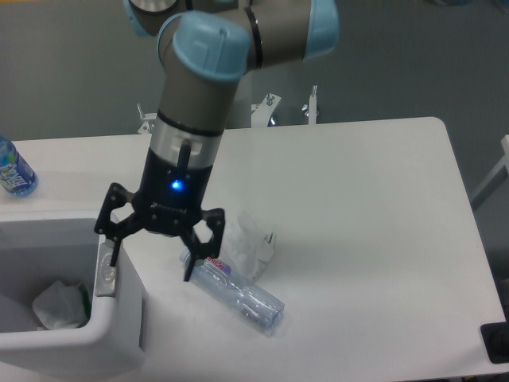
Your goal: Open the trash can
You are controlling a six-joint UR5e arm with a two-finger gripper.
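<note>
White trash can is sitting at the table's 8 o'clock corner with its top showing open, and crumpled paper is lying inside. Gripper is hanging with jaws spread wide, holding nothing; one finger is reaching down to the grey push bar on the rim, contact unclear, the other is hanging over the clear plastic bottle. Crumpled wrapper is lying at the bottle's 12 o'clock. Blue-labelled bottle is standing at 10 o'clock.
</note>
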